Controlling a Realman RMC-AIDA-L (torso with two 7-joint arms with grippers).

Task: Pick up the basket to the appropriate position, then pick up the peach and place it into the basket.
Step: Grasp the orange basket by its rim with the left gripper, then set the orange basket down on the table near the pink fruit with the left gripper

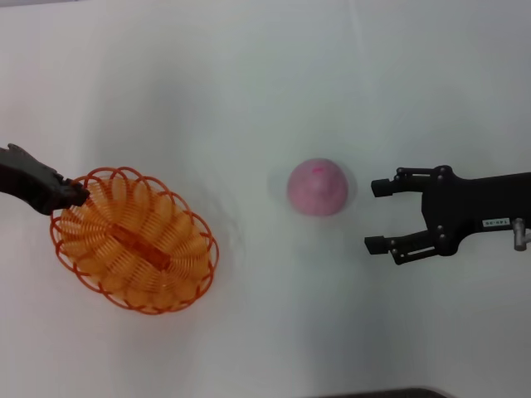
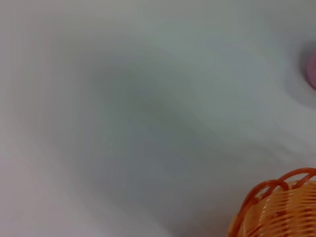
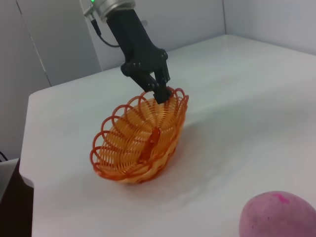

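Observation:
The orange wire basket [image 1: 133, 240] sits at the left of the white table. My left gripper [image 1: 79, 195] is shut on its far-left rim; the right wrist view shows the left gripper [image 3: 162, 94] pinching the rim, and the basket [image 3: 140, 138] tilts with that end raised. Part of the basket's rim [image 2: 281, 207] shows in the left wrist view. The pink peach [image 1: 318, 187] rests on the table at the centre, also near in the right wrist view [image 3: 279, 215]. My right gripper [image 1: 375, 215] is open and empty, just right of the peach and pointing at it.
The white table [image 1: 265, 83] spreads all around the basket and the peach. Its near edge shows as a dark strip [image 1: 390, 393] at the bottom. A grey wall [image 3: 59, 44] stands beyond the table's far side.

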